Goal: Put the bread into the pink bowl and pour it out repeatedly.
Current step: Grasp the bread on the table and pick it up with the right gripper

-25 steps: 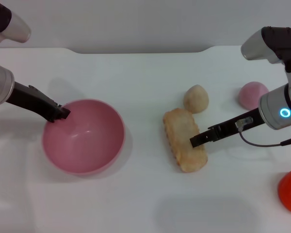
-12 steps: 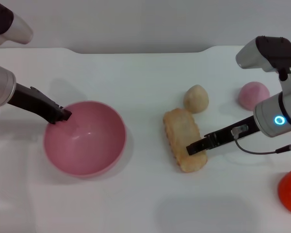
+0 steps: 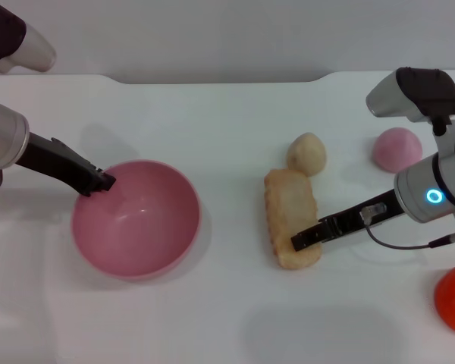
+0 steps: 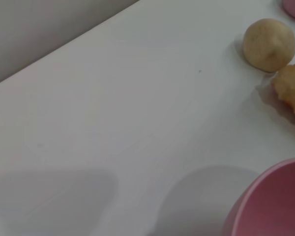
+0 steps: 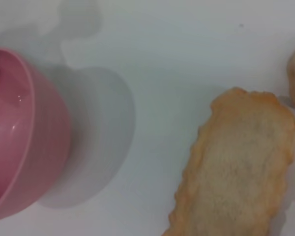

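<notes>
Light was bright and even from overhead. The table (image 3: pixel 227 121) showed soft shadows, the bowl (image 3: pixel 136 220) a faint glare at 12 o'clock. Wrist views were blurred.

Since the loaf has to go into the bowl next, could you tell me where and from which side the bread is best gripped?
Probably across its narrow width, near the middle, coming from above. The bread lies flat, plain side up, its long axis running away from the robot, so its long sides offer the shortest span. The right gripper is already at its near end; the beige lump crowds the far end.
</notes>
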